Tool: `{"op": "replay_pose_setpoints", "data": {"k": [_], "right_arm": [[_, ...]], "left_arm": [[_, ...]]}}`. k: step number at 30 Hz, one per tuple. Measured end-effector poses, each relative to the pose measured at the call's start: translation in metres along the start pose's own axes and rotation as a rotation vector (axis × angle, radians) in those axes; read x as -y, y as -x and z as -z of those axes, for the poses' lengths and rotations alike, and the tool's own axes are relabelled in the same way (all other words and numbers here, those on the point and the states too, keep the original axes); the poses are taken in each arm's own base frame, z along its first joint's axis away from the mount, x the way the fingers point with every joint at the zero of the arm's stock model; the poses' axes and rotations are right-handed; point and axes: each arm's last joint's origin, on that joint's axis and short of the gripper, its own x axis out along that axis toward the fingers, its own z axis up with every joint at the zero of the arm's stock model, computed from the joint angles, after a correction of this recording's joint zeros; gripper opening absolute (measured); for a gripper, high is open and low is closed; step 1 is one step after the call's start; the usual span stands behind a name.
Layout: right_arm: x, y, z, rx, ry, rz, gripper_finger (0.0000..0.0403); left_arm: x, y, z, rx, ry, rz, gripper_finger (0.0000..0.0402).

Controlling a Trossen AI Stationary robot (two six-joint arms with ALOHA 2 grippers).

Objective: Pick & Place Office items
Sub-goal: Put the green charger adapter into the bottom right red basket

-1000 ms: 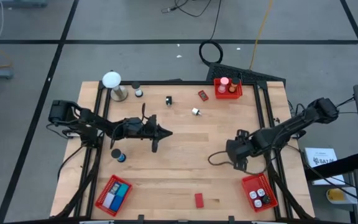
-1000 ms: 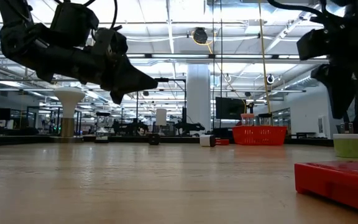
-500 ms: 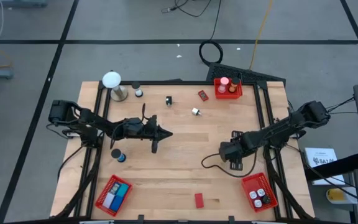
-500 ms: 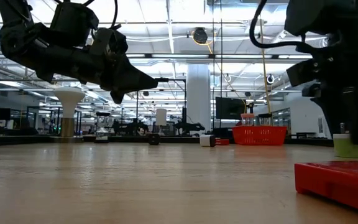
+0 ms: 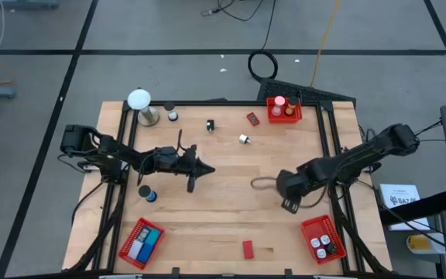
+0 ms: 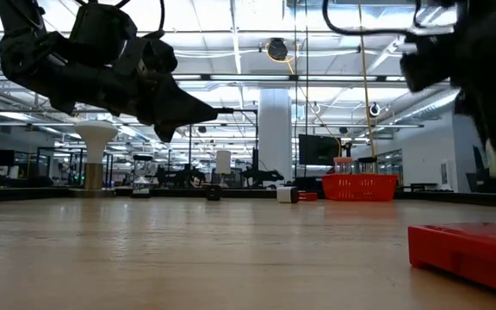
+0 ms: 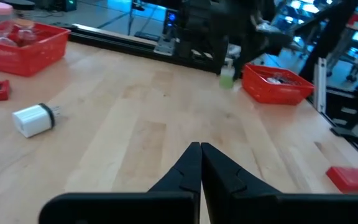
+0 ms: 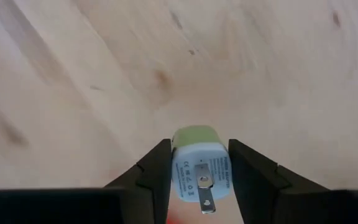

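Honestly, the risky bit here is the right gripper, which pinches a small green-and-white plug adapter between its two fingers, up off the bench near the right edge, just up from the red basket in the front right corner. The grip looks narrow, fingers only on the two flat sides with the metal prong pointing back at the camera, so my guess is a quick swing could let the adapter twist or slide out. If it drops short it'd land on bare wood beside the basket, or bounce off the rim.

That basket already has a few small bits in it, so a sloppy release could also knock something over the low wall.

The left gripper hangs over the left-middle of the bench with its fingers pressed together, holding nothing, so no clash there, they're well apart.

Other loose stuff sits well away: a red block by the front edge, a white plug and another red piece near the back.
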Motion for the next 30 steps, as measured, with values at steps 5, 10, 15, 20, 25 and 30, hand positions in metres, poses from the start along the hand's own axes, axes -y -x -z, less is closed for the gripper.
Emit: {"op": "replay_pose_setpoints", "data": {"k": [5, 10, 15, 20, 25, 30], "right_arm": [[-0.011, 0.04, 0.015, -0.037, -0.308, -0.001, 0.0122], [-0.034, 0.059, 0.039, -0.09, -0.492, 0.003, 0.0122], [-0.05, 0.058, 0.069, -0.118, -0.651, 0.004, 0.0122], [-0.058, 0.047, 0.092, -0.136, -0.725, 0.06, 0.0122], [-0.063, 0.026, 0.1, -0.143, -0.769, 0.046, 0.0122], [-0.058, 0.006, 0.105, -0.133, -0.781, 0.089, 0.0125]], "left_arm": [[0.0, 0.0, 0.002, -0.021, -0.013, 0.01, 0.0006], [0.0, 0.0, 0.003, -0.031, -0.012, 0.015, 0.0003], [0.0, 0.0, 0.003, -0.031, -0.019, 0.015, 0.0003], [0.0, 0.0, 0.003, -0.036, -0.022, 0.014, 0.0008], [0.0, 0.0, 0.004, -0.046, -0.022, 0.013, 0.0002], [0.0, 0.0, 0.004, -0.047, -0.019, 0.012, 0.0008]]}}
